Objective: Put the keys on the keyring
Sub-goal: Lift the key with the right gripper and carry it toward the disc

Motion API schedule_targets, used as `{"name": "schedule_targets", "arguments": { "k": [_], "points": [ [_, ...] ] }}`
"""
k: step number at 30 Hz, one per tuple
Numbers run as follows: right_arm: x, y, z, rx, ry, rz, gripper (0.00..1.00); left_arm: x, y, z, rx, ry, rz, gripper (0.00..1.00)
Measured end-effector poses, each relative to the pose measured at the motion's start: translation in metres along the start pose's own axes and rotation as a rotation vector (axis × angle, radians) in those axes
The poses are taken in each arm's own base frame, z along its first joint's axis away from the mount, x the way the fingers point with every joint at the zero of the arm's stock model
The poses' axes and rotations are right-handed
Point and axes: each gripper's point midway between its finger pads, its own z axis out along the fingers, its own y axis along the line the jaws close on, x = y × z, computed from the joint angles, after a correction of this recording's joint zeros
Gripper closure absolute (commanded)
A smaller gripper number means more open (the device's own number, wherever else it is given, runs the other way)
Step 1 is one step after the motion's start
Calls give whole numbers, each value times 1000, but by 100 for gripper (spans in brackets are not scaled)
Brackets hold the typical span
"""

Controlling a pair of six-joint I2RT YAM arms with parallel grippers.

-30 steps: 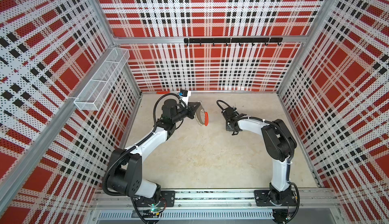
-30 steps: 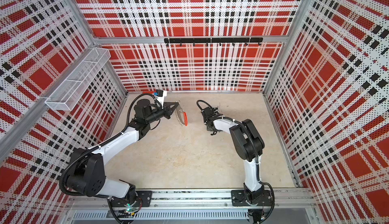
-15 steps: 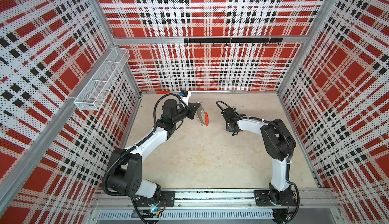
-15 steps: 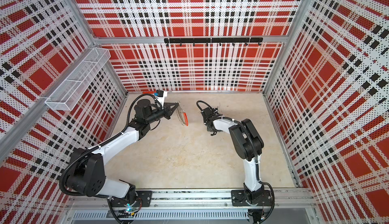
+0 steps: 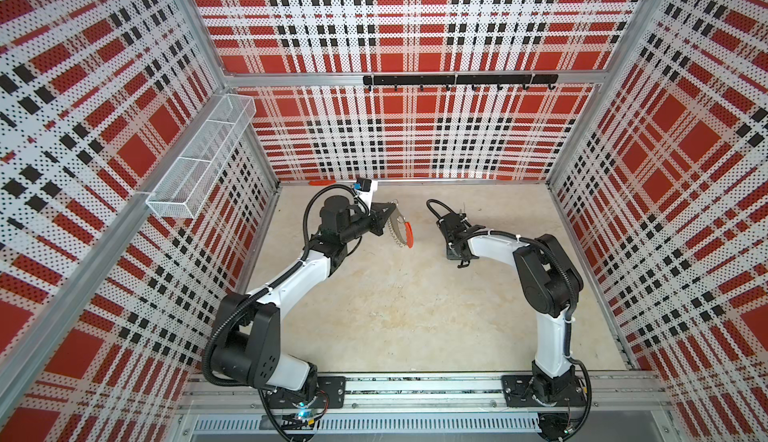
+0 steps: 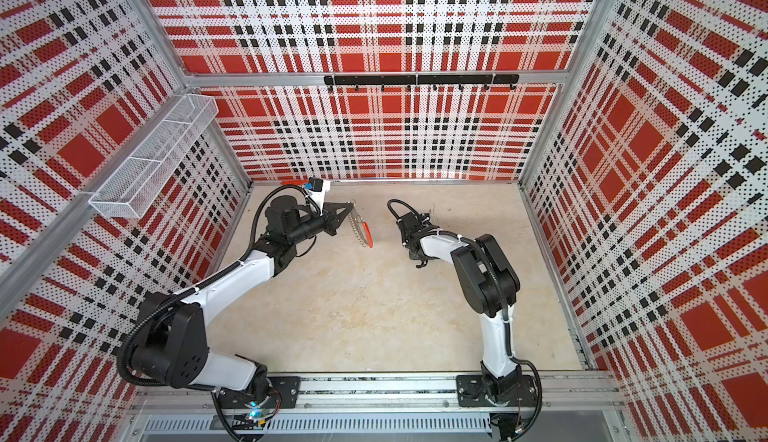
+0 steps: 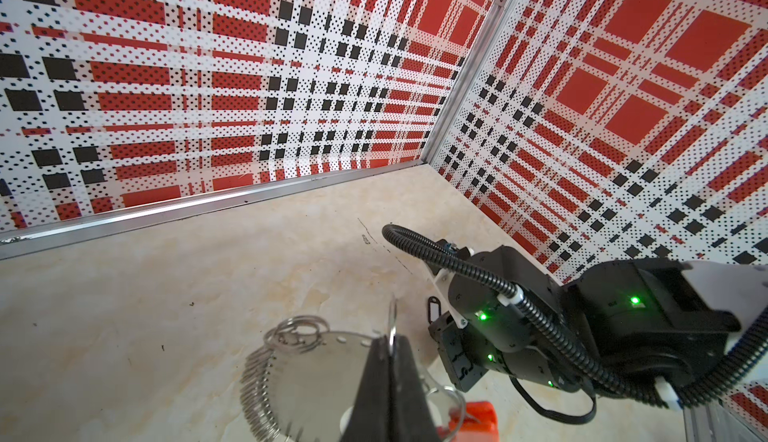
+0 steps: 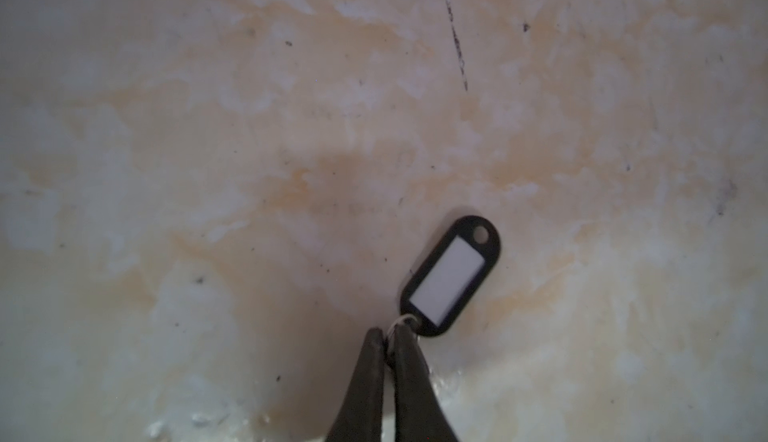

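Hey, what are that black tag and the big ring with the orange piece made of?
The tag: likely plastic, matte black frame, flat pale window. The keyring: thin hoop and small split rings look like shiny metal, glinting silver; its red-orange segment looks like smooth plastic.

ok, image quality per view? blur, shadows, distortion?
Both top views: sharp, evenly lit, walls slightly bowed by the wide lens. Left wrist: walls crisp, keyring and left pincer soft up close. Right wrist: dim, hazy throughout; key tag legible, shadow around the right pincer.
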Motion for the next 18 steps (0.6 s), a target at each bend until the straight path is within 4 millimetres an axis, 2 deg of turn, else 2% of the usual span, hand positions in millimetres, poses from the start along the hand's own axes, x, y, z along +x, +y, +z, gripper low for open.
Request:
{"name": "schedule_targets", "arguments": {
  "k": [6, 10, 14, 18],
  "points": [
    [-5, -2, -5, 14, -22, -12, 100, 0, -1, 0, 4, 1, 7, 100],
    [-5, -2, -24, -42, -41, -46, 100, -1, -2, 0, 8, -2, 12, 100],
    [-18, 2, -71, -218, -146, -54, 100, -3, -3, 0, 12, -11, 16, 100],
    [-49, 15, -135, -451, -338, -88, 100, -8, -4, 0, 17, -29, 16, 100]
  ]
}}
